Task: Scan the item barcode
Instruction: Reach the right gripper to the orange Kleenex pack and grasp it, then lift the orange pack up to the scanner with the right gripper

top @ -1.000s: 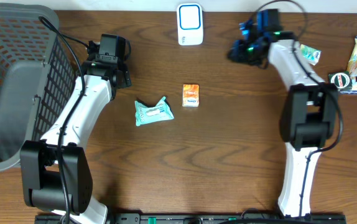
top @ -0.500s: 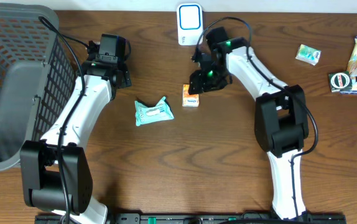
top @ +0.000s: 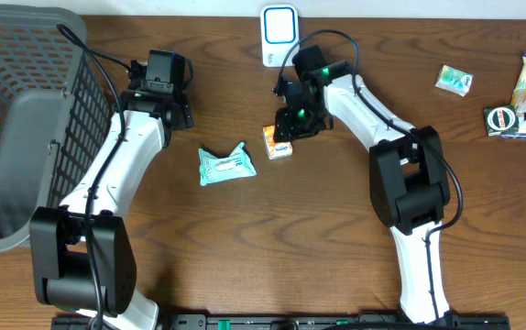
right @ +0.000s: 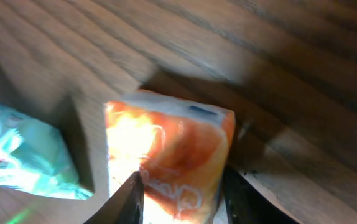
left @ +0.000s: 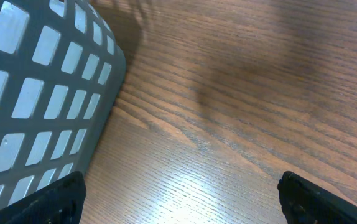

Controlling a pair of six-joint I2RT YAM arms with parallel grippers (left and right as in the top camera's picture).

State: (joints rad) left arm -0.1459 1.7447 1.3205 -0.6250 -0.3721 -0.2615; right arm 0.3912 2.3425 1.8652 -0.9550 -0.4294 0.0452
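Mid-table, on the near side of the white device (top: 279,35) that I take for the scanner, the orange packet (top: 277,142) lies flat on the table, and the right gripper (top: 288,128) is right on top of it. The jaws are still closing, one pad out beside each long side, so I wouldn't call that a hold yet. The packet's long axis runs straight out from the jaws, a touch tilted. The left gripper (left: 188,208) sits well apart beside the basket (top: 6,55), jaws wide and empty, so the right arm is plainly nearer. The packet looks glossy, orange with a pale band at one end and curly lettering. No barcode shows on this face. A teal packet (top: 226,165) lies near it, leftward.
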